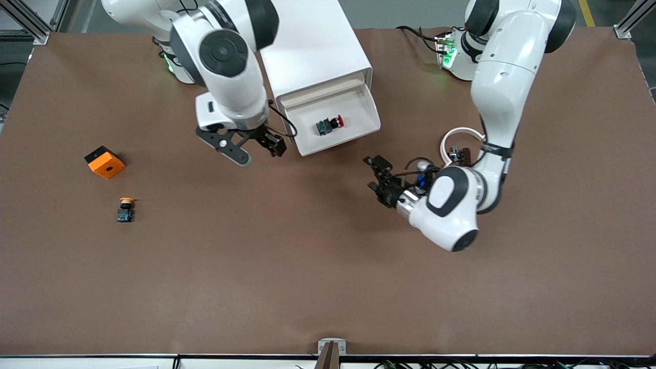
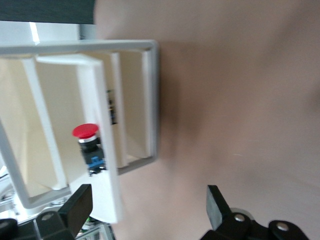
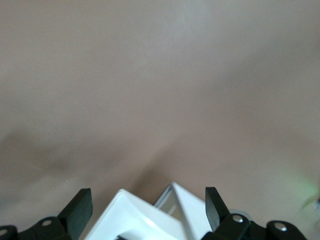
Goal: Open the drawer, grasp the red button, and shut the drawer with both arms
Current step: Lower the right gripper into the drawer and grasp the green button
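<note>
- Tabletop (image 1: 328, 287): brown mat, bare along the edge nearest the front camera.
- Distractors toward the right arm's end of the table: yellow-capped button (image 1: 125, 209) on the mat, and an orange cube (image 1: 104, 162) with a hole just farther from the front camera, at about 11 o'clock from it. Both untouched, well apart from the cabinet.
- Left gripper (image 1: 375, 179): hovers well above bare mat, at roughly 4 o'clock from the open drawer, pointing back toward it. Jaws apart and empty; the left wrist view shows both fingers (image 2: 75, 207) spread with nothing between them.
- White ring-shaped item (image 1: 461, 134) sits on the mat next to the left arm's forearm; what it is I cannot tell.
- Right gripper (image 1: 256, 151): hangs over the mat just beside the drawer's front corner, at about 9 o'clock from the tray. Jaws apart, holding nothing; the right wrist view shows the drawer's white corner between the fingers and below them.
- Drawer (image 1: 359, 110): pulled out of the cabinet (image 1: 312, 46), tray fully exposed.
- Button (image 1: 329, 124), red cap: lies on its side inside the open tray, near the tray's middle, touching neither gripper.
- Progress, judged: opening appears done. Grab not yet made, and closing remains. Roughly a third complete.
- Next step probably needs one gripper brought down into the shallow tray without knocking its walls.
</note>
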